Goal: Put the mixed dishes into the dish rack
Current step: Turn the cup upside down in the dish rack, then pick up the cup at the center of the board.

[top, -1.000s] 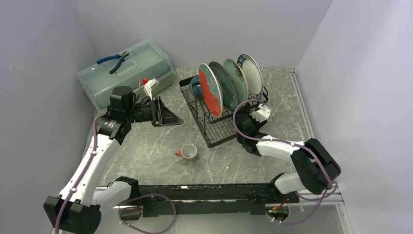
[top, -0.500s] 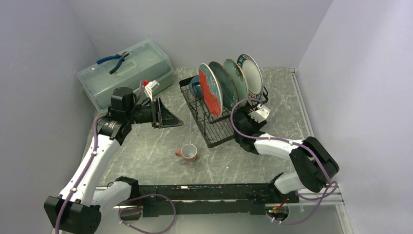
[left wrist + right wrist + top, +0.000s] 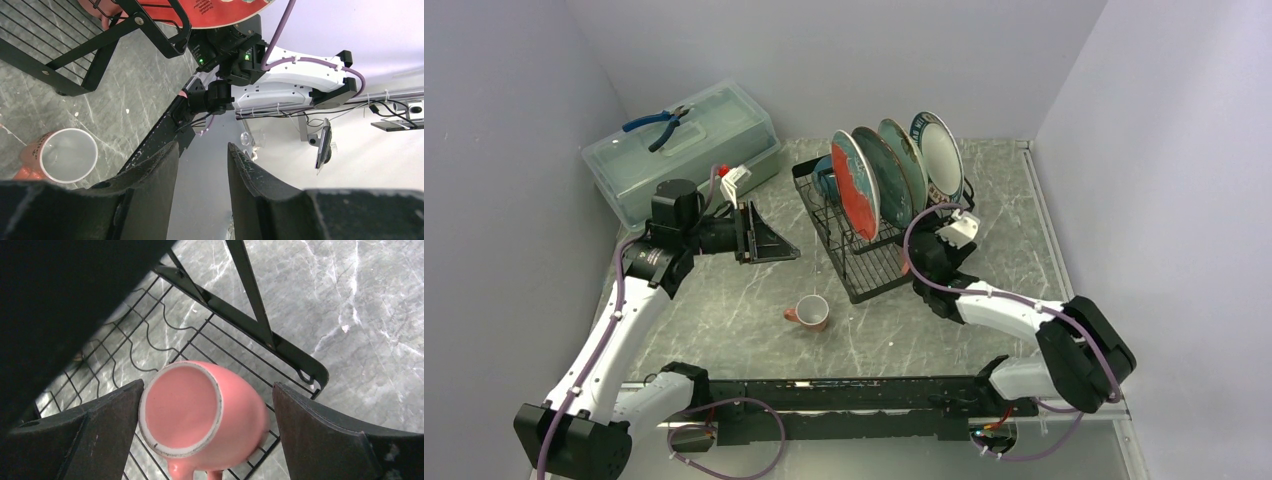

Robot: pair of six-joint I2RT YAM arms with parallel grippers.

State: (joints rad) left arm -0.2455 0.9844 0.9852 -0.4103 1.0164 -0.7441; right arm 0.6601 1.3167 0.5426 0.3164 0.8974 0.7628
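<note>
Standing upright on the marbled table (image 3: 724, 310), nearest the arm bases, is a pink mug (image 3: 810, 312) with bare surface all round it. The left wrist view catches its pale inside at lower left.

Further in, the left gripper (image 3: 759, 232) hangs left of the dish rack (image 3: 864, 265), jaws partly apart with nothing between them. The right gripper (image 3: 207, 386) sits at the rack's near right corner, jaws spread wide on either side of a second mug (image 3: 200, 415). That mug lies tipped over on the rack's wire floor, base toward the camera. Only the right wrist view shows it plainly. From above, the gripper is in the way.

Beyond, four plates stand on edge in the dividers: a red plate (image 3: 859, 190) nearest, then a teal plate (image 3: 886, 180), a pale green plate (image 3: 907, 160) and a white plate (image 3: 939, 150). A blue bowl (image 3: 826, 178) sits at the rack's far left corner.

Farthest left is a pale green box (image 3: 694, 150), with blue-handled pliers (image 3: 656, 125) lying on its lid.
</note>
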